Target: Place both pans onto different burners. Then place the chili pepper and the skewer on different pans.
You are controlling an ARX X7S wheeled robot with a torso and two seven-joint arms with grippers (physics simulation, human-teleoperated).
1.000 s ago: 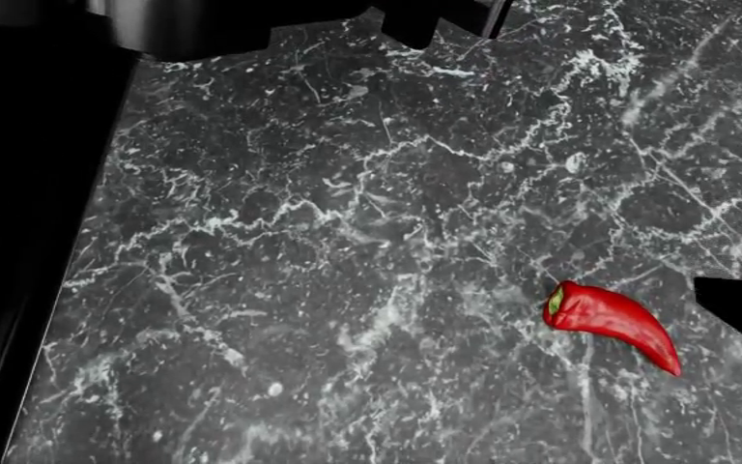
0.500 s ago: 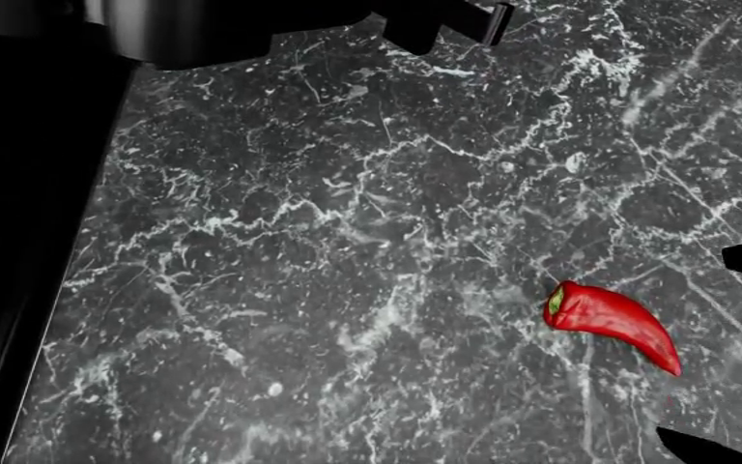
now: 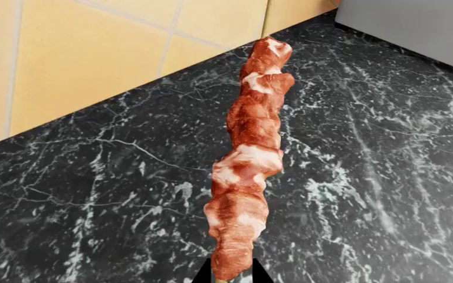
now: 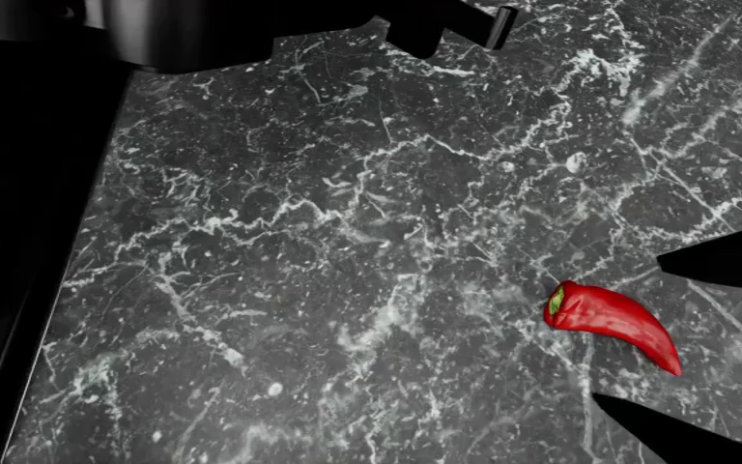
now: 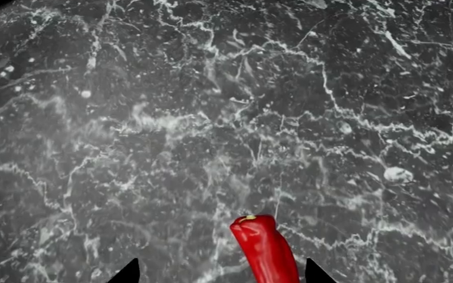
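The red chili pepper (image 4: 610,324) lies on the dark marble counter, stem end away from my right arm. My right gripper (image 4: 626,329) is open, one black finger (image 4: 726,259) on each side of the pepper and neither touching it. In the right wrist view the chili pepper (image 5: 264,250) lies between the fingertips of the right gripper (image 5: 221,274), nearer one of them. My left gripper (image 3: 230,277) is shut on the near end of the skewer (image 3: 250,153), holding it above the counter with its pinkish meat chunks pointing away. The pans and the burners are out of view.
A black stove top (image 4: 23,193) fills the head view's left edge, with dark shapes and a steel surface (image 4: 178,29) along the top. In the left wrist view a yellow tiled wall (image 3: 92,53) borders the counter, with a grey panel (image 3: 415,29) beside it.
The right gripper's fingers have come further into the head view from the right and now stand on both sides of the chili pepper. The pepper has not moved.
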